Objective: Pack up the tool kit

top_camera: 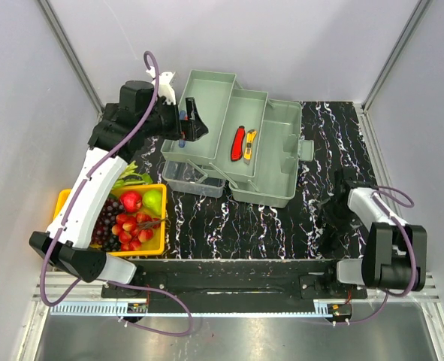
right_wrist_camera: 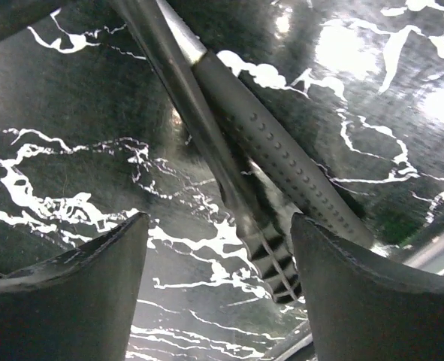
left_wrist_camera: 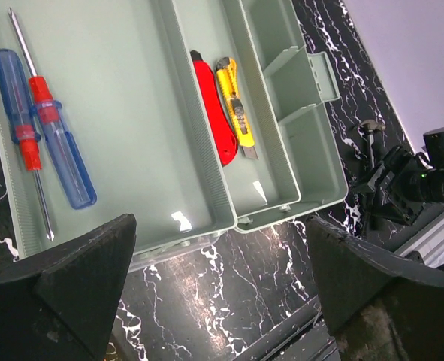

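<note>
The tool kit's pale grey-green toolbox [top_camera: 270, 154] stands open at the table's middle with its trays folded out. A red knife [top_camera: 239, 143] and a yellow knife [top_camera: 250, 144] lie in the middle tray; both show in the left wrist view, red [left_wrist_camera: 214, 113] and yellow [left_wrist_camera: 235, 105]. Two blue-handled screwdrivers [left_wrist_camera: 56, 143] lie in the far left tray [left_wrist_camera: 131, 98]. My left gripper [top_camera: 194, 124] hovers open and empty over that tray [left_wrist_camera: 220, 301]. My right gripper [top_camera: 340, 207] is low on the table at the right, open [right_wrist_camera: 218, 289], its fingers astride a dark grey-handled tool [right_wrist_camera: 282, 162].
A yellow fruit tray [top_camera: 65, 199] with grapes, apples and a pear sits at the near left. A clear plastic tray [top_camera: 191, 179] juts from under the toolbox's left side. Grey walls close in the left, back and right. The table is black marble [top_camera: 267, 226].
</note>
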`<action>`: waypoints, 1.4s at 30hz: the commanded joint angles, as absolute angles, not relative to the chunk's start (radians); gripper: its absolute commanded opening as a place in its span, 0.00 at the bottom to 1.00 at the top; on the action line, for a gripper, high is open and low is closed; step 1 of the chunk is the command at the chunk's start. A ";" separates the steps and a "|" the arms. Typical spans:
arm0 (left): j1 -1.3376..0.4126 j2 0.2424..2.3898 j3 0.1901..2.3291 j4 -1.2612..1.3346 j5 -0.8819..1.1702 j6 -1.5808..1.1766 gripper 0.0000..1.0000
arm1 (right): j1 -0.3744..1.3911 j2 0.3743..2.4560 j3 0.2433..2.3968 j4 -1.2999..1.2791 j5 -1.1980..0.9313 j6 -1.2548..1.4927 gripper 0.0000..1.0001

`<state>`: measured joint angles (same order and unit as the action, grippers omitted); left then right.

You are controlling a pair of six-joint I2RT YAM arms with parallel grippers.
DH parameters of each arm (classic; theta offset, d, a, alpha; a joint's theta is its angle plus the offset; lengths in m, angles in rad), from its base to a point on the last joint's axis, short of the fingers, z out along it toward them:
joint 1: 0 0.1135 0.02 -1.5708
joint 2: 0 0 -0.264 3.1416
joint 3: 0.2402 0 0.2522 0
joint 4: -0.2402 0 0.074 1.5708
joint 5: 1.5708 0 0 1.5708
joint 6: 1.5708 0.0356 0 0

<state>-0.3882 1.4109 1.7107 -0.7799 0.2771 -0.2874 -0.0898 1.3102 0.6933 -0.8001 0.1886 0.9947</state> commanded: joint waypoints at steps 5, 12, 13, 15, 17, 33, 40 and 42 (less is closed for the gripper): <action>-0.388 1.370 1.716 -0.782 0.279 -0.261 0.99 | -0.097 1.469 0.738 -0.693 0.132 0.921 0.49; -0.385 1.381 1.741 -0.798 0.281 -0.255 0.99 | -0.097 1.558 0.770 -0.658 0.103 0.845 0.12; -0.385 1.381 1.743 -0.796 0.281 -0.253 0.99 | -0.097 1.565 0.776 -0.650 0.095 0.832 0.01; -0.387 1.381 1.741 -0.799 0.278 -0.252 0.99 | -0.097 1.569 0.788 -0.635 0.074 0.802 0.00; -0.387 1.381 1.746 -0.801 0.278 -0.253 0.99 | -0.095 1.568 0.808 -0.632 0.066 0.764 0.00; -0.387 1.394 1.727 -0.795 0.310 -0.271 0.99 | -0.095 1.321 0.949 -0.649 0.024 0.591 0.00; -0.385 1.393 1.724 -0.795 0.310 -0.273 0.99 | -0.095 1.192 1.086 -0.687 0.014 0.566 0.00; -0.385 1.396 1.726 -0.793 0.308 -0.276 0.99 | -0.094 1.167 1.126 -0.678 -0.035 0.569 0.00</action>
<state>-0.3882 1.4025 1.7069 -0.8223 0.2878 -0.2665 -0.0982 1.2442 1.0122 -0.6960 0.0128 0.5945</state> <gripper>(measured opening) 0.988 0.100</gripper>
